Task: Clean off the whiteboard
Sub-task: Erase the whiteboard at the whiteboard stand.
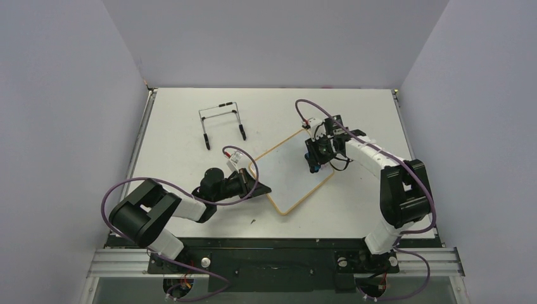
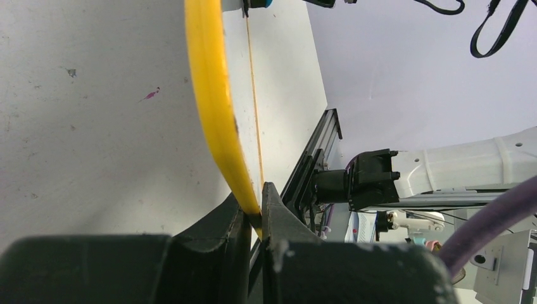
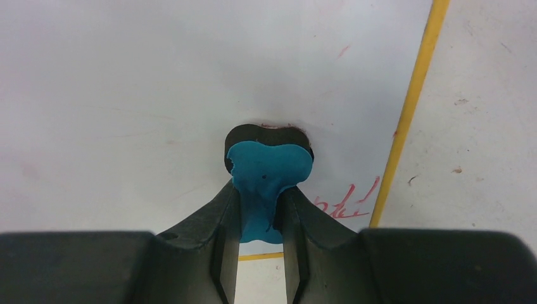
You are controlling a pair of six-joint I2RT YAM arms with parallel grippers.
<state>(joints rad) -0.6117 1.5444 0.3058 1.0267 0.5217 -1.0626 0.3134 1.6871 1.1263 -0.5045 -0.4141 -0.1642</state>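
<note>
Under the right gripper (image 3: 259, 209) — tight on the blue eraser (image 3: 269, 166) — lies the whiteboard (image 3: 126, 88); red marks (image 3: 345, 201) sit just beside the eraser. Left gripper (image 2: 254, 206) pinches the frame (image 2: 212, 95).

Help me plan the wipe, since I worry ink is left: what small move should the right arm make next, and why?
Probably slide the blue eraser sideways to the red scribble beside the yellow frame. The right gripper is shut on the eraser, its pad on the whiteboard, that scribble lies unwiped just beside it, and the left gripper clamps the board's edge.
</note>
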